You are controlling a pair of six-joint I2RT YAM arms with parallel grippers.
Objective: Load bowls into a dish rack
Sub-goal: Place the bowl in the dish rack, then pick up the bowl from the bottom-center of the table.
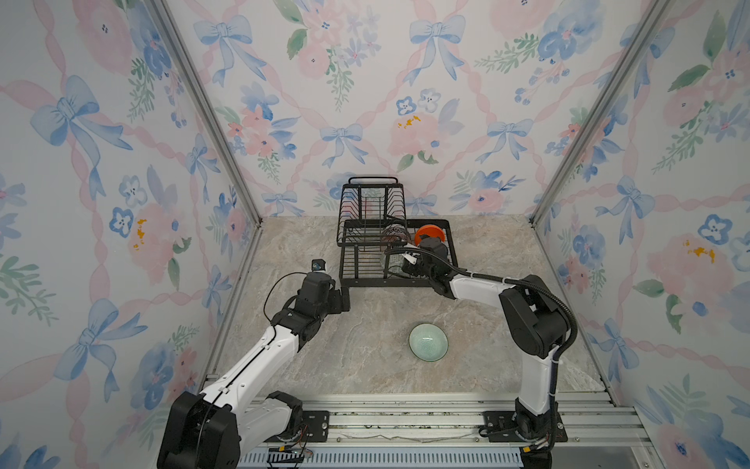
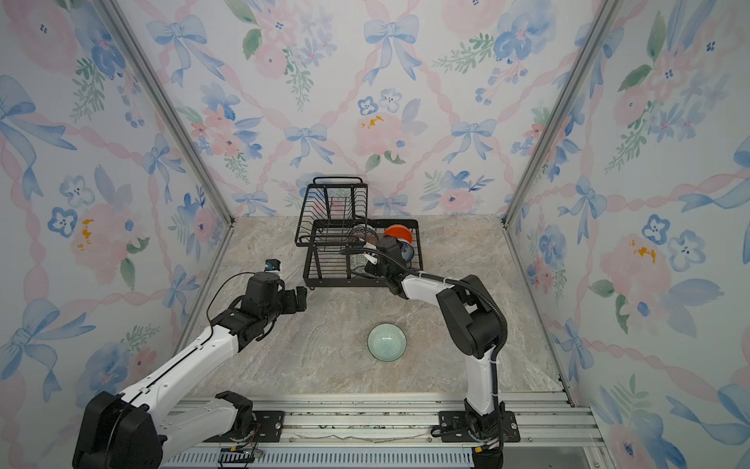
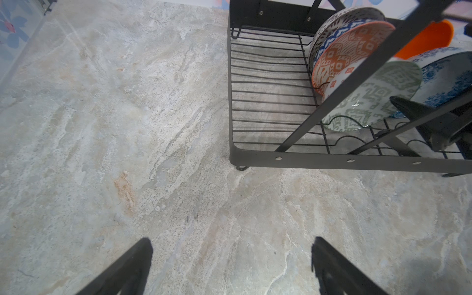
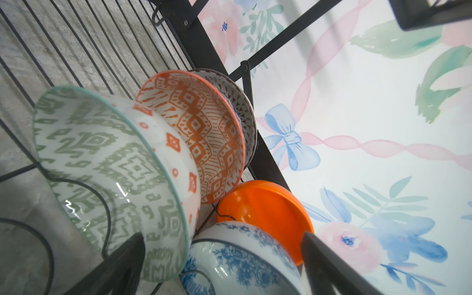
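In both top views the pale green bowl [image 1: 428, 341] is seen sitting on the surface [image 1: 365, 365], well apart from the left gripper [image 1: 345, 299]. Left wrist: that gripper's spread wide and empty, the dish rack [image 3: 293, 156] just ahead. Right wrist: the right gripper [image 4: 222, 235] is spread wide too, nothing clamped, blue floral bowl [image 4: 245, 260] racked right in front of it.

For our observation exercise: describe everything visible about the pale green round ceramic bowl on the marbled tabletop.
The pale green round bowl looks like glazed ceramic, with faint concentric rings inside. It sits upright, mouth up, empty, on the marbled tabletop, apart from the black wire dish rack. Nothing else touches it.
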